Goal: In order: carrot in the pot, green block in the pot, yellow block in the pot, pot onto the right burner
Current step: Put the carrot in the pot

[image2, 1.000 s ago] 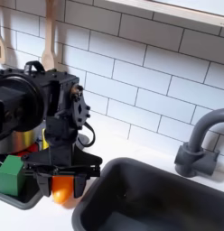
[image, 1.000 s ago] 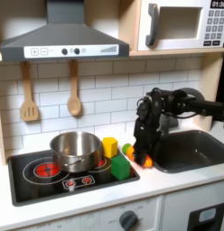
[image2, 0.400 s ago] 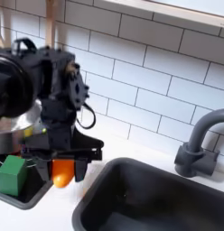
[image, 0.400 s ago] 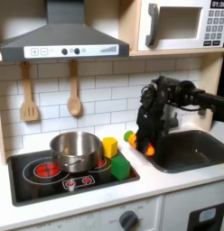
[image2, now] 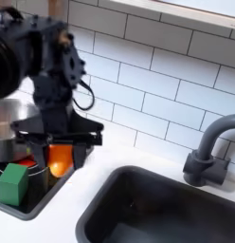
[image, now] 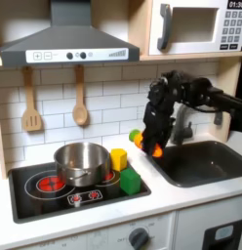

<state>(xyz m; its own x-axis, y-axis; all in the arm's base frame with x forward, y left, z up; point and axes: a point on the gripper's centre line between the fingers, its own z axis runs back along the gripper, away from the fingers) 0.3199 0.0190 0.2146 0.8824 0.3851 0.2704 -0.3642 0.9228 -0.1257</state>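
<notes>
One small orange toy carrot (image2: 59,159) hangs clamped between the black gripper's (image2: 61,158) closed fingers (image2: 80,158), above the counter beside the bright green cube (image2: 12,184).

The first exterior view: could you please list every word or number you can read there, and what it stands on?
"01:30": the display at the top of the microwave.
The microwave's keypad buttons: too small to read.
The markings on the range hood panel: blurred, unreadable.
</notes>
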